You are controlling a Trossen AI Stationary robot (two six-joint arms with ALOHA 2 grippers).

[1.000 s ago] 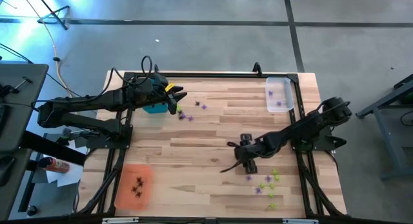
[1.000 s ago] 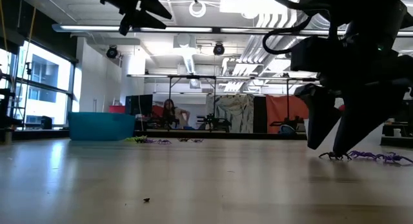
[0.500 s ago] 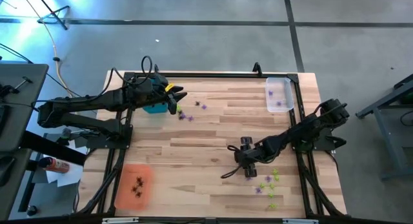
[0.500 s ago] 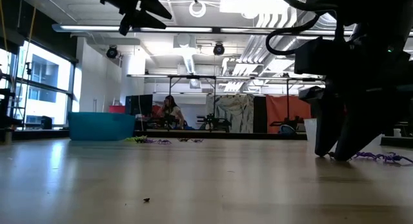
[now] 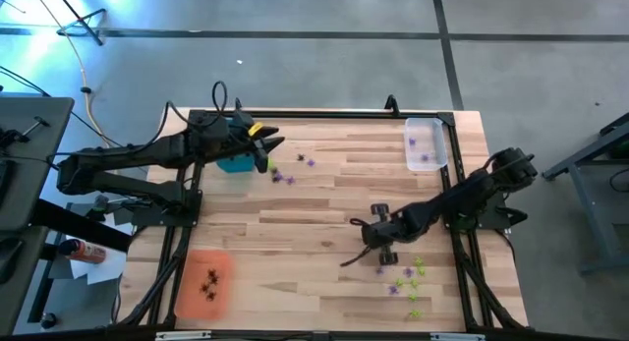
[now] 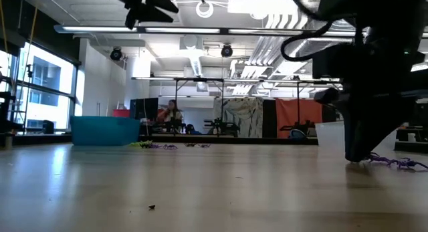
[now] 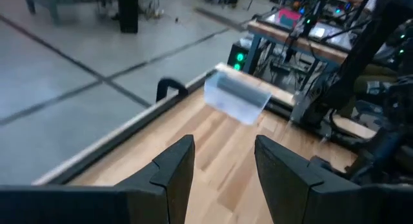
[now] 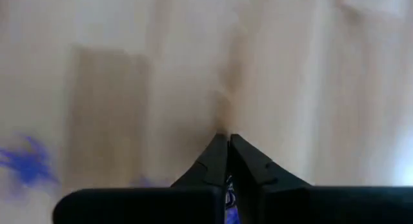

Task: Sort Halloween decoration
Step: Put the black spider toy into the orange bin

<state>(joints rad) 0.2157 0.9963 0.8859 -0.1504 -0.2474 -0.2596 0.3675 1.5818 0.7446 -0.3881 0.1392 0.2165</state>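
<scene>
purple trinkets [image 5: 283, 177] scattered beside teal tray [image 5: 234, 164]; clear tray [image 5: 425, 144] apart.

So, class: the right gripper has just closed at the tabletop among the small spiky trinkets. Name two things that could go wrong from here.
1. The right gripper is shut with only a sliver of a purple spiky plastic trinket between its fingertips; so thin a hold may slip on lifting.
2. Loose purple and lime green trinkets lie right beside it on the wooden table; a sweep could scatter them.
</scene>
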